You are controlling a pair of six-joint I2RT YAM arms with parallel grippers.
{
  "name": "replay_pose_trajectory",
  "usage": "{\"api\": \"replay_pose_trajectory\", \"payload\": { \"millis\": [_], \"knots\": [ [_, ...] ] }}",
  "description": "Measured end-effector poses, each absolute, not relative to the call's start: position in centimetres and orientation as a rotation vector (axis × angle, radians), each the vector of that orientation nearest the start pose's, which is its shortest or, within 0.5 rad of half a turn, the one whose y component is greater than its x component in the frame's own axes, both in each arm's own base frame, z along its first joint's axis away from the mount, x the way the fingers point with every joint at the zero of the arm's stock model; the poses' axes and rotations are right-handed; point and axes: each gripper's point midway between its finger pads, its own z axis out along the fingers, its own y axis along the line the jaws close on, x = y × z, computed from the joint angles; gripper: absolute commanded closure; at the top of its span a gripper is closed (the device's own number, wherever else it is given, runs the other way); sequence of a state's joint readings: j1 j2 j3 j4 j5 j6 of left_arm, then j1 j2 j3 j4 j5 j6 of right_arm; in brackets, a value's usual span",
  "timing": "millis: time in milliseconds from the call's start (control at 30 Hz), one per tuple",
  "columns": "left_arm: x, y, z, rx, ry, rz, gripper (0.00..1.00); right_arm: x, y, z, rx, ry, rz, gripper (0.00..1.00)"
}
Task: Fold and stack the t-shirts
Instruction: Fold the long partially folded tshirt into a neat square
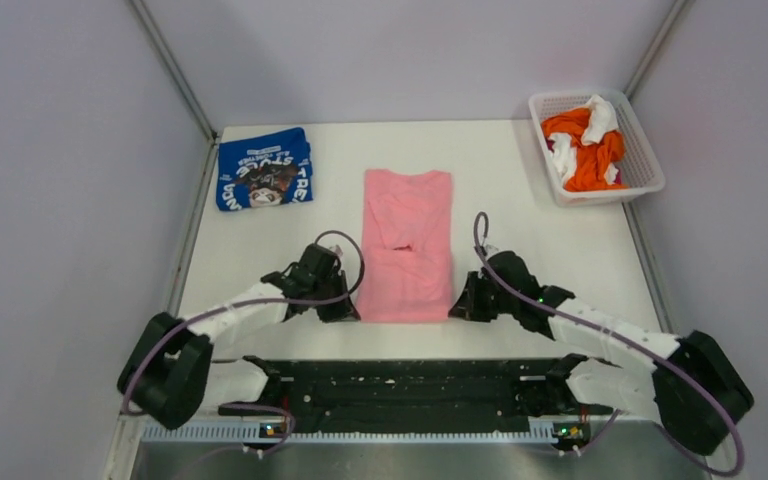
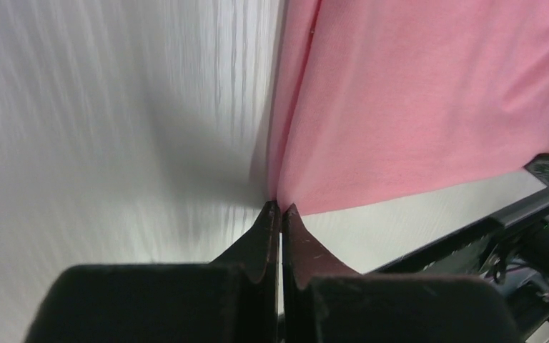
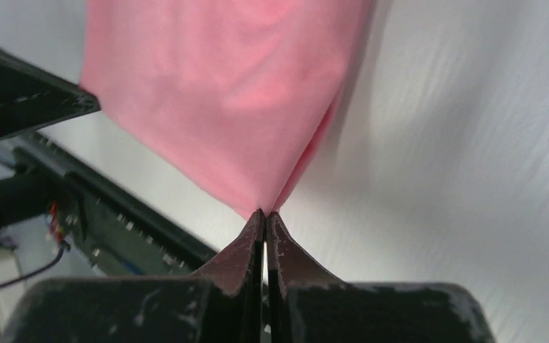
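Note:
The light pink t-shirt [image 1: 407, 245] lies as a long narrow folded strip in the middle of the table. My left gripper [image 1: 348, 312] is at its near left corner, jaws shut on the pink corner [image 2: 286, 199]. My right gripper [image 1: 457, 311] is at its near right corner, jaws shut on that corner [image 3: 261, 202]. The pink cloth fills part of the left wrist view [image 2: 429, 93] and part of the right wrist view [image 3: 221, 86]. The royal blue t-shirt [image 1: 263, 168] with white lettering and a dark graphic lies folded at the far left of the table.
A white lattice basket [image 1: 646, 150] at the far right holds orange and white cloth [image 1: 585, 140]. A black rail [image 1: 410, 385] runs along the near edge between the arm bases. Grey walls close the left, right and back.

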State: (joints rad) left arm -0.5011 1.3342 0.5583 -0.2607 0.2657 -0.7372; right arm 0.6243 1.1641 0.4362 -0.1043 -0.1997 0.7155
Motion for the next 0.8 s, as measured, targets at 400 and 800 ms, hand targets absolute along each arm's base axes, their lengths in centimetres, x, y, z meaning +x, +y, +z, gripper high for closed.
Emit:
{"api": "replay_pose_trajectory", "payload": {
  "millis": [400,800],
  "knots": [
    [14.8,-18.2,14.0,-0.077,2.397,-0.927,1.0,13.1,23.3,15.4,-0.146,2.293,1.245,1.0],
    [19.6,-16.5,16.4,-0.174,2.258,-0.711,1.0,16.7,23.1,18.7,-0.054,2.205,1.205,1.0]
  ]
}}
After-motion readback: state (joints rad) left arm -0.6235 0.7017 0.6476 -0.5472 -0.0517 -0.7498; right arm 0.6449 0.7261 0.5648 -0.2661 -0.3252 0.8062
